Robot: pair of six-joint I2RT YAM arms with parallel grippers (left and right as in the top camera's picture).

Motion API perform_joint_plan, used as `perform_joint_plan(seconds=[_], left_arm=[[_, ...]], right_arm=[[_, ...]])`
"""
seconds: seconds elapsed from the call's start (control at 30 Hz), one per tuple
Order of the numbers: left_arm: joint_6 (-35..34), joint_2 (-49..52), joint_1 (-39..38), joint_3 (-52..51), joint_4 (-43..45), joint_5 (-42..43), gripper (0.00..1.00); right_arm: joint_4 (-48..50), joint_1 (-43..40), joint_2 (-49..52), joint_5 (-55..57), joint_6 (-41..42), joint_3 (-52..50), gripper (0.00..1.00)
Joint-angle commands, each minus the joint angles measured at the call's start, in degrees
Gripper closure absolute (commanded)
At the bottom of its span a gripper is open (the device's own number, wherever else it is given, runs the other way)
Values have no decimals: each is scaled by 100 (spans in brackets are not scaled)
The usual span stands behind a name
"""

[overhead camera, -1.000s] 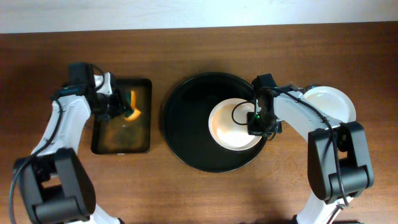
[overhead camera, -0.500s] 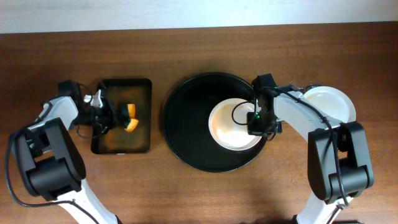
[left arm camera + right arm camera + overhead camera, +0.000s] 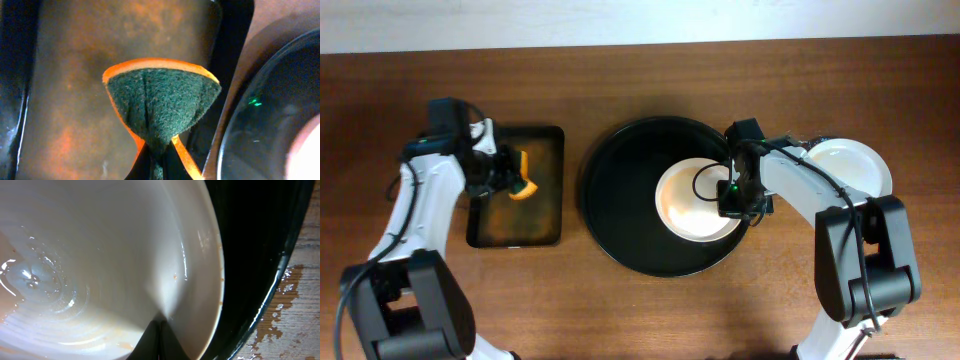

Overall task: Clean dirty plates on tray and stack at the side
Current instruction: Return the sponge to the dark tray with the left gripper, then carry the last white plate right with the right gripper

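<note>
The left pincer point(image 3: 155, 161) pinches a soft orange sponge point(image 3: 160, 107), rough green face outward, over the wet pan point(image 3: 525, 228) left of the round black tray point(image 3: 620, 210), likely loaded for scrubbing. The right pincer point(image 3: 733, 197) rests shut on the inside of the glossy, smeared white plate point(image 3: 690, 205) on the tray's right half, steadying it. 1 clean plate point(image 3: 855, 165) lies right of the tray.

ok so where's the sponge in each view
overhead: the sponge sits left of centre, in the left pincer, above the brown rectangular tray.
left wrist: it fills the centre, green face to the camera.
right wrist: not in it; the white plate takes most of that view.
shared landmark: the round black tray, in all three.
</note>
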Motion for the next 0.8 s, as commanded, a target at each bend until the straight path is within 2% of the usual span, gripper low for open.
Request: perform_joint_plan(seconds=[0.0,0.27,0.33,0.47,0.5,0.53,0.57,0.67,0.77], left_arm=[[-7,120,-501,-188,15,-1491,100],[-11,1285,-660,-369,260,-1596,100],[-11,1320,-660,-356,249,-1589,100],[28,1113,-660,223,-142,-1591,89],[225,984,-660,413,-177,-1591,85],[337,826,-675,549,-177,-1591,71],[341,688,-675,603,-177,-1593,0],[332,190,-675,612,-393,-1587,0],[332,-125,-675,610,-927,-1067,0]], right_arm=[[-37,-15,70,74,46,-162,96],[-46,-15,68,74,48,-160,96],[-46,-15,70,74,46,-162,96],[-44,-15,70,76,46,-162,96],[-44,-15,70,74,46,-162,96],[-44,-15,70,74,46,-160,96],[-44,-15,70,74,46,-160,96],[-44,-15,70,76,46,-160,96],[-105,-15,61,13,33,-131,96]])
